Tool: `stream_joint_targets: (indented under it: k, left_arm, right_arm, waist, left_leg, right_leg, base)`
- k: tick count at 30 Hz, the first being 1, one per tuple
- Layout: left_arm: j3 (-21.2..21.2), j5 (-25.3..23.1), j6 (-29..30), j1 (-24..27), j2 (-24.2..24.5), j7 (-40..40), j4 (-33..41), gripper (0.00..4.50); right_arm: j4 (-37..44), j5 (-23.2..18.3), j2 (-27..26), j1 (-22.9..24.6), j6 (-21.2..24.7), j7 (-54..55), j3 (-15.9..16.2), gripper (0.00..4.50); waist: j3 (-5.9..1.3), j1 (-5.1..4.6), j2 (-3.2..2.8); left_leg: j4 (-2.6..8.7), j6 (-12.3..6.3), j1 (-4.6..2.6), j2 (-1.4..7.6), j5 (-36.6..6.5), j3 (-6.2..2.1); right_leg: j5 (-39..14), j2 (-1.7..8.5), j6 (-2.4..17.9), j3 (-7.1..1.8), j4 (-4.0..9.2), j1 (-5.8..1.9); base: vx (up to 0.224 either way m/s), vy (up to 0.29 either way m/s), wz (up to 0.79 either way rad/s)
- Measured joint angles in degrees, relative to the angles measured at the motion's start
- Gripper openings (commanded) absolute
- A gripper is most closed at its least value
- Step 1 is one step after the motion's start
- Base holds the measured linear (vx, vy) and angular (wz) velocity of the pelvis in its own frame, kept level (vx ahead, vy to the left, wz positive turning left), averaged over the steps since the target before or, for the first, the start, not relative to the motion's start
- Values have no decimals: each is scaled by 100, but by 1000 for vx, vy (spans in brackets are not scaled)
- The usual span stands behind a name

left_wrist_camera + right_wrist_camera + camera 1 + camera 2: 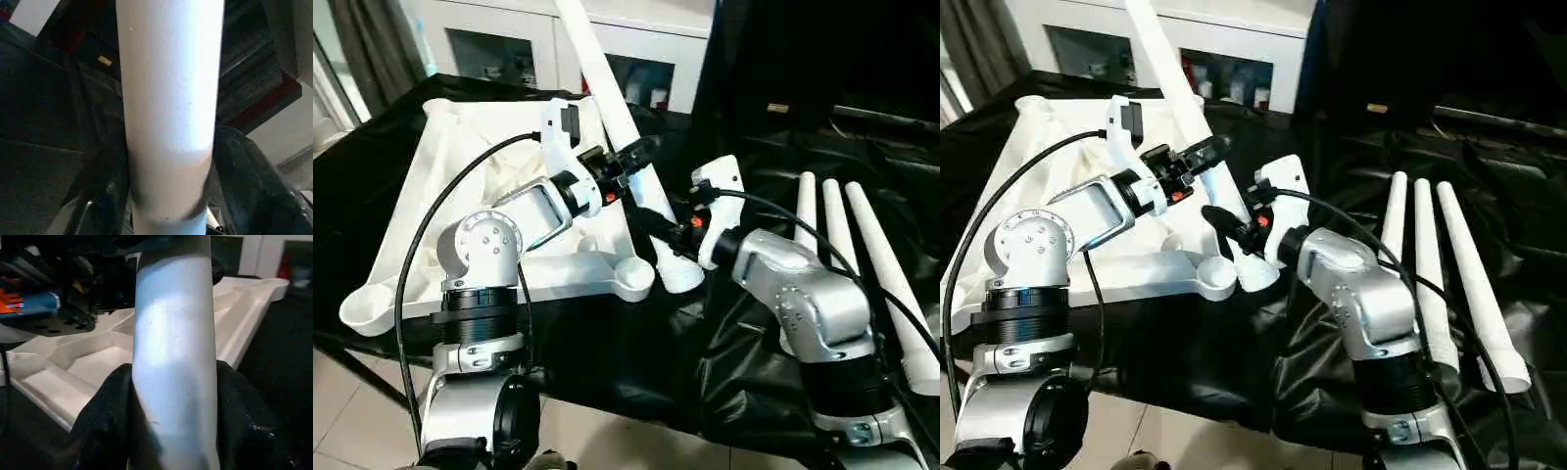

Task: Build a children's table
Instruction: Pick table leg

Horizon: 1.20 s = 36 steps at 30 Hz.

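Black sheeting (636, 362) covers the work surface, creased and glossy, and hangs over the near edge above a pale tiled floor (352, 411). On this sheeting, at roughly 10 o'clock in the head views, lies the white plastic table top (431, 211), turned underside up so that its ribs and round corner sockets face upward; one near corner socket (634, 277) sits close to the centre of the scene. One white leg (617, 117) stands tilted, its lower end (680, 274) just beside that socket and its upper end leaning toward 11 o'clock, past the picture edge. The left gripper (628, 168) straddles this leg at mid-length; in the left wrist view its black fingers (244, 171) lie against both sides of the tube, gripping it. The right gripper (658, 227) clamps the same leg lower down, near its base; the right wrist view shows its fingers (105, 416) pressed to both flanks of the tube. Three further legs (842, 245) lie side by side on the sheeting at 3 o'clock, well apart from the table top. Behind the surface, at 12 o'clock, stands a white cabinet (519, 39) with glass doors; a grey curtain (367, 44) hangs at 10 o'clock.
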State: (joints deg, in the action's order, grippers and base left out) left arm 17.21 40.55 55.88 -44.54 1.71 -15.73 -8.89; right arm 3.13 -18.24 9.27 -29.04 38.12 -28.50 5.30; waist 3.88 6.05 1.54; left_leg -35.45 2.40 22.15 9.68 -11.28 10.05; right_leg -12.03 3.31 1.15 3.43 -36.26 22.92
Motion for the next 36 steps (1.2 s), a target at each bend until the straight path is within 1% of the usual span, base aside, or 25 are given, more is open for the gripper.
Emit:
stream_joint_targets:
  k: [1,3,10,11,13,15,16,18,19,21,23,24,25,27,28,31,36]
  left_arm:
    - [-15,-13,-1,0,32,-26,-1,238]
    - [-92,-56,-29,3,63,-53,0,202]
    - [-604,-422,-325,18,229,-282,13,184]
    - [-748,-508,-424,18,274,-317,13,185]
    - [-1017,-686,-611,18,408,-466,17,185]
    - [-1160,-777,-711,22,539,-679,18,185]
    - [-1197,-786,-751,30,583,-796,25,185]
    - [-1310,-792,-819,71,717,-1079,71,184]
    - [-1460,-829,-902,120,868,-1346,133,184]
    - [-1766,-938,-1012,144,1169,-1782,192,184]
    - [-1883,-1004,-1138,144,1356,-2108,194,184]
    - [-1901,-979,-1147,144,1398,-2306,196,184]
    - [-1942,-902,-1146,144,1442,-2566,236,184]
    - [-1943,-739,-1136,144,1482,-2904,354,184]
    - [-1937,-591,-1122,144,1484,-3084,464,184]
    - [-1834,-209,-1066,144,1448,-3353,618,184]
    - [-1666,66,-983,133,1378,-3546,626,184]
  right_arm:
    - [0,7,2,0,-21,0,15,186]
    - [0,38,8,0,-28,-2,32,186]
    - [-140,117,28,-1,-82,12,87,186]
    - [-175,125,29,-3,-108,11,86,221]
    - [-232,83,22,-2,-111,-57,78,256]
    - [-231,-45,28,-2,-64,-220,66,261]
    - [-231,-126,48,-2,-43,-281,25,282]
    - [-219,-297,152,-2,44,-509,-32,299]
    - [-195,-475,322,-3,129,-779,-41,301]
    - [-138,-746,641,-4,344,-1237,-81,326]
    - [-102,-967,868,-12,510,-1622,-204,343]
    - [-103,-1060,990,-22,572,-1807,-222,347]
    - [-108,-1124,1142,-40,649,-1981,-252,369]
    - [-109,-1155,1279,-92,701,-2176,-261,369]
    - [-109,-1202,1357,-129,756,-2297,-255,377]
    - [-108,-1352,1531,-183,856,-2582,-191,380]
    - [-102,-1568,1625,-201,1073,-2862,-133,380]
  waist:
    - [0,-9,0]
    - [0,-26,0]
    - [0,-31,0]
    - [0,-32,0]
    - [0,-37,0]
    - [0,-49,0]
    - [0,-61,0]
    - [0,-73,0]
    - [0,-73,0]
    - [0,-63,0]
    - [0,-65,0]
    - [0,-63,0]
    - [0,-57,0]
    - [0,-58,0]
    - [0,-60,0]
    - [0,-60,0]
    - [0,-68,-1]
  left_leg:
    - [0,0,0,0,0,0]
    - [0,1,0,0,0,0]
    - [0,1,-1,1,3,0]
    - [0,2,-1,1,4,0]
    - [0,2,-1,2,4,0]
    - [0,-17,-1,3,16,0]
    - [0,-17,-1,3,17,0]
    - [0,-18,0,3,17,0]
    - [0,-18,0,3,17,0]
    - [0,-20,0,4,17,0]
    - [0,-23,-1,4,20,0]
    - [0,-24,-1,4,22,0]
    - [0,-24,-1,5,25,0]
    - [0,-20,-2,5,28,1]
    - [0,-19,-3,6,31,1]
    - [0,-11,-8,10,34,1]
    - [0,9,-10,15,46,1]
  right_leg:
    - [0,0,0,0,0,0]
    - [0,0,-1,0,0,-1]
    - [3,0,-1,1,0,-1]
    - [3,0,-1,1,0,-1]
    - [4,0,-1,2,-1,-1]
    - [4,0,-1,3,-1,-1]
    - [4,0,-1,3,-1,-1]
    - [4,0,0,4,-1,-1]
    - [4,0,0,4,-1,-2]
    - [4,0,0,6,-1,-3]
    - [5,0,2,6,-2,-3]
    - [7,0,2,6,-3,-4]
    - [8,0,4,8,-2,-5]
    - [11,0,7,8,-4,-4]
    - [11,0,8,10,-7,-4]
    - [11,0,9,13,-18,-5]
    - [17,0,18,20,-33,-4]
  base:
    - [0,0,0]
    - [0,0,0]
    - [0,0,0]
    - [0,0,0]
    - [0,0,0]
    - [0,0,0]
    - [0,0,0]
    - [0,0,0]
    - [0,0,0]
    - [0,0,0]
    - [0,0,0]
    - [0,0,0]
    - [0,0,0]
    - [0,0,0]
    - [0,0,0]
    - [0,0,0]
    - [0,0,0]
